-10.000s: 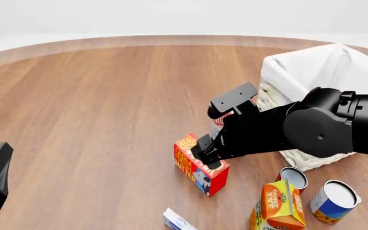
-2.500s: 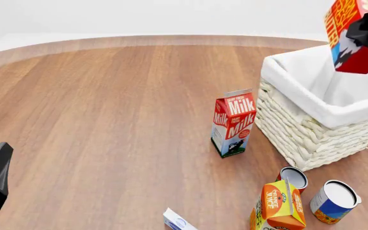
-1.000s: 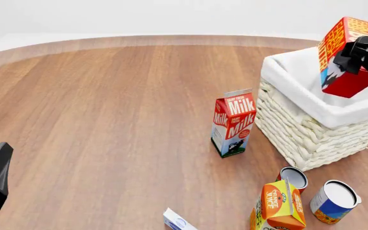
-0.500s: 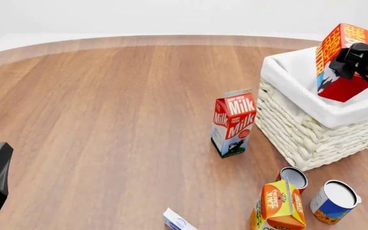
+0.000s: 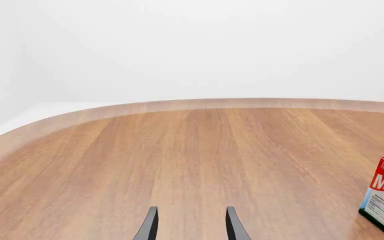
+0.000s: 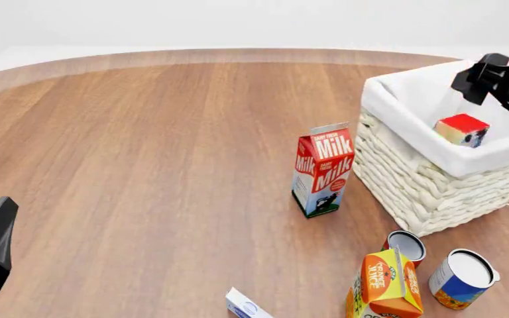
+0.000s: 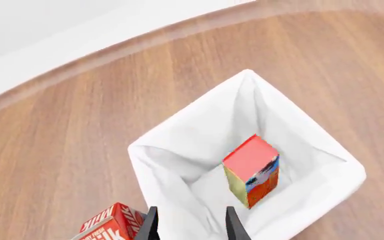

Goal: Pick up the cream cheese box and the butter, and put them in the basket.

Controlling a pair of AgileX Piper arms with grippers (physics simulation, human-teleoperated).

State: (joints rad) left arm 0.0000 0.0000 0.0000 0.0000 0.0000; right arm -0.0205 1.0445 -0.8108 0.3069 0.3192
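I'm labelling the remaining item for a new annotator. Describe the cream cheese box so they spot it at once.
Find the woven basket at the table's right, then the milk carton beside it. Nearer the camera, at the picture's bottom edge, lies the cream cheese box: small, flat, white with a blue oval, unlike the orange juice carton and cans to its right.

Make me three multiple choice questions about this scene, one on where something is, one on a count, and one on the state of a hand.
1. Where is the butter?
A. inside the basket
B. on the table beside the milk carton
C. held in the right hand

2. How many round cans stand near the orange juice carton?
A. one
B. two
C. four

3. What state is the right hand in?
A. shut on the butter
B. shut on nothing
C. open, above the basket

Answers:
1 A: the butter sits down in the white lining.
2 B: two cans show in the front view.
3 C: its fingers are apart with nothing between them.
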